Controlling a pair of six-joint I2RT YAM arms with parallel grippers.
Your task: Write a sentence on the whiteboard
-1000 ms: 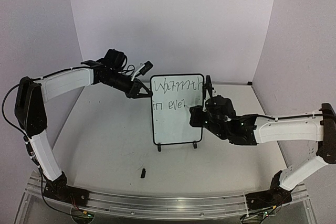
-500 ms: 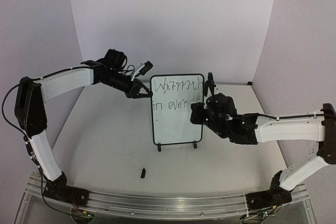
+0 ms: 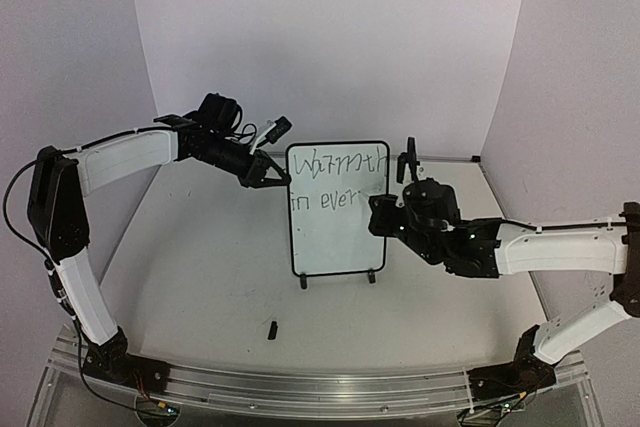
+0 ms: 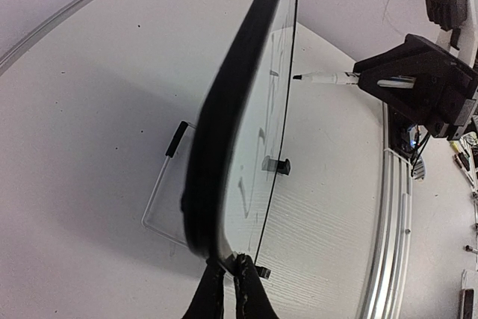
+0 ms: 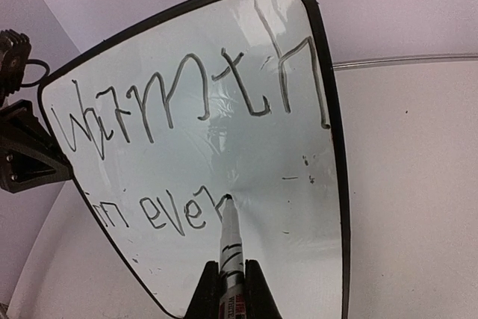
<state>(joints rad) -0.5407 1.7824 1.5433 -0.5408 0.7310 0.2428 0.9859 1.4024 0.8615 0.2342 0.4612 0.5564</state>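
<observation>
The whiteboard (image 3: 338, 232) stands upright on its two black feet at mid-table. My left gripper (image 3: 272, 175) is shut on its left frame edge; in the left wrist view the jaws (image 4: 228, 270) pinch the black frame (image 4: 231, 110). My right gripper (image 3: 385, 217) is shut on a white marker (image 5: 230, 240), which also shows in the left wrist view (image 4: 321, 78). The marker's tip is just off the board right after the last letter. The sentence (image 5: 194, 98) reads "Warmth" on the top line and "in ever" below; it also shows in the top view (image 3: 335, 162).
A small black cap (image 3: 272, 328) lies on the table in front of the board. An aluminium rail (image 3: 320, 387) runs along the near edge by the arm bases. Walls close in at the back and both sides.
My right gripper has shifted a little to the right along the second line with the marker, and the last letter there has gained a stroke. The left arm and board stay still.
</observation>
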